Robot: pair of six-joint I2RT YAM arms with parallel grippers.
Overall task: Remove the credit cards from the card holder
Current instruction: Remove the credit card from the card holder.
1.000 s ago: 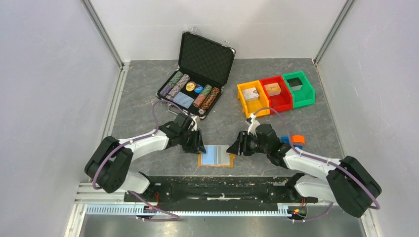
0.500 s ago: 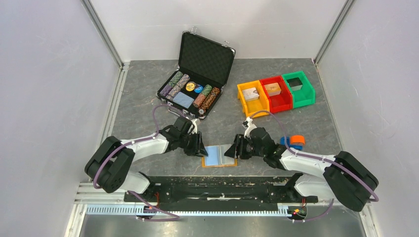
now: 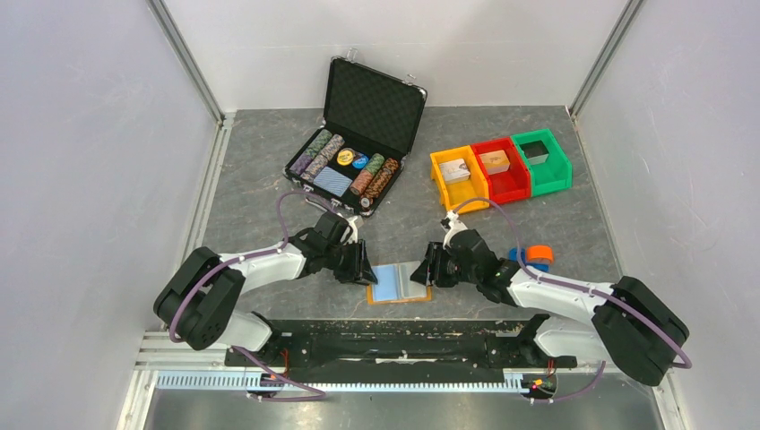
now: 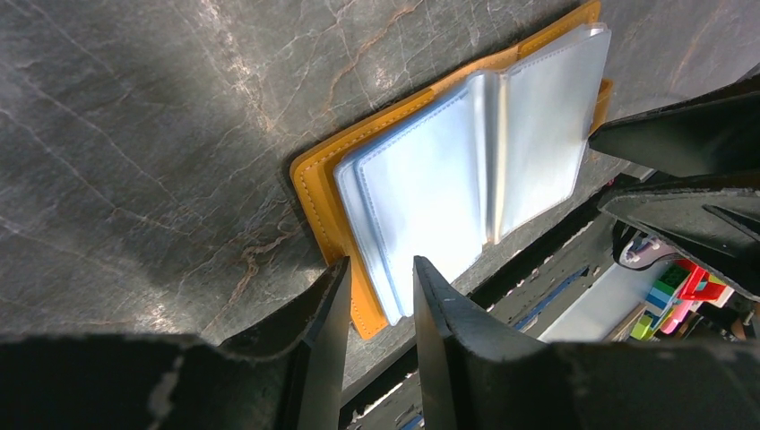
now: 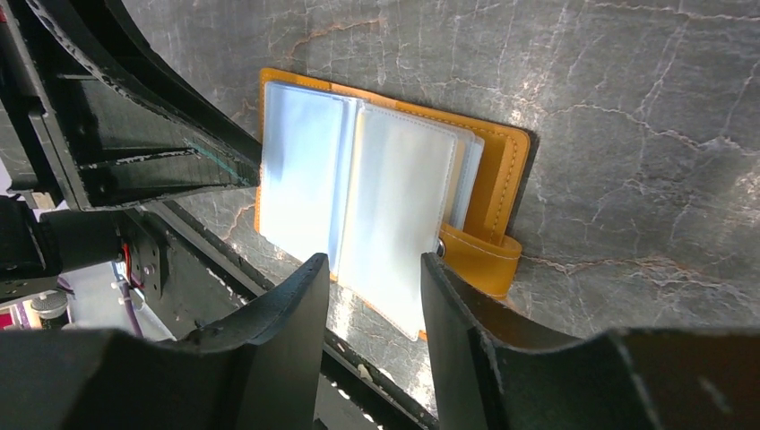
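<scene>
- Card holder [image 3: 397, 287] lies open near the table's [image 3: 269, 161] front edge, well apart from the black case [image 3: 358, 134] behind it.
- Left hand [image 4: 381, 269] and right hand [image 5: 376, 264], fingers apart, flank its side edges.

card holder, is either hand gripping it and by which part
Nothing is held: left hand and right hand stand open astride the card holder's clear sleeves.
</scene>
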